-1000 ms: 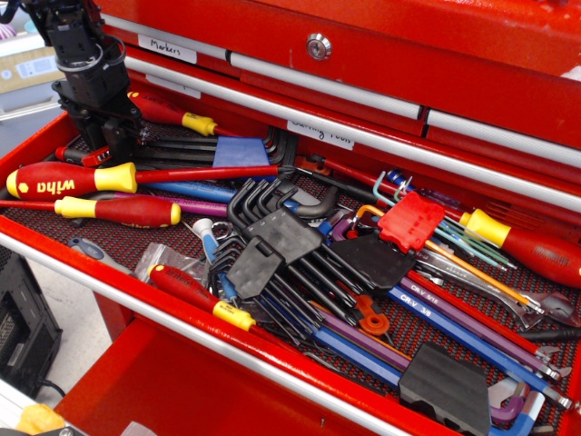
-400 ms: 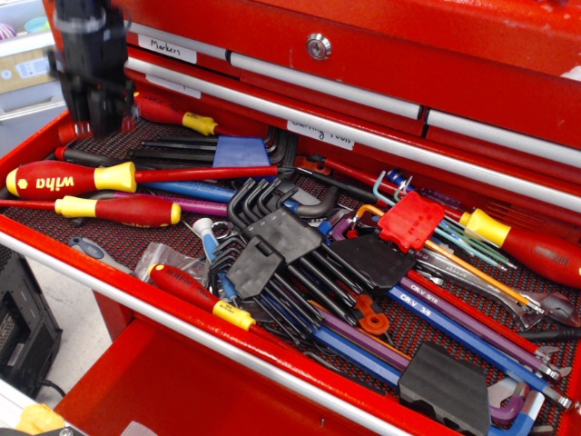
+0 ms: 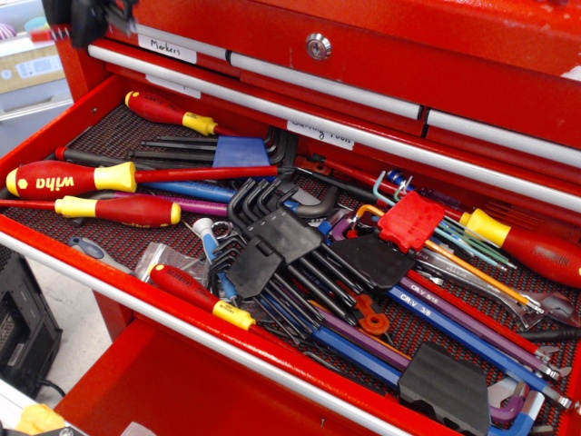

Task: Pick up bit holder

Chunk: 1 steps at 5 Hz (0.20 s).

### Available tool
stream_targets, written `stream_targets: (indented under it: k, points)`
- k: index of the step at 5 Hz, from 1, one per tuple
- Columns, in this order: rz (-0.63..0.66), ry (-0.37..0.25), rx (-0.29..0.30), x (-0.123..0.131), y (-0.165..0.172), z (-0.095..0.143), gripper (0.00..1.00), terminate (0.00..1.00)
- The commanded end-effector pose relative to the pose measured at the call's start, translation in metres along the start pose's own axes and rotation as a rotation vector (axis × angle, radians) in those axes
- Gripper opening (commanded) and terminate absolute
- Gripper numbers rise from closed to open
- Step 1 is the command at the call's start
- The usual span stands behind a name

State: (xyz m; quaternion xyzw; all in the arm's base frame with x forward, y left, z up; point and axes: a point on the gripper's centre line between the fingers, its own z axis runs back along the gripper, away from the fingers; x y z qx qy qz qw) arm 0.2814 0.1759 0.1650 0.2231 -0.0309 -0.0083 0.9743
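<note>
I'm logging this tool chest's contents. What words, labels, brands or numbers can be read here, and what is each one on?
"wiha": red handle of the big screwdriver at the left.
"Markers": handwritten label on an upper drawer front.
"CR-V 3/8": blue hex key at the lower right; the size is only just legible.
"CR-V 5/16": purple hex key beside it, hard to make out.
Handwritten label on the drawer above the open one: too blurred to read.

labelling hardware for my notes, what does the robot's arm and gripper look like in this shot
Little of it shows: only a black, blocky part of the gripper at the top left edge, cut off by the frame. A small red patch sits at its lower left. No fingers, cables or markings can be made out.
</note>
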Motion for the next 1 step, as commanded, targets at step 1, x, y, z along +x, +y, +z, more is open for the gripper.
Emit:
stream_targets:
  k: [1]
  points:
    - [0.002, -0.088, 0.089, 0.0116, 0.0057, 0.0526, 0.0, 1.0]
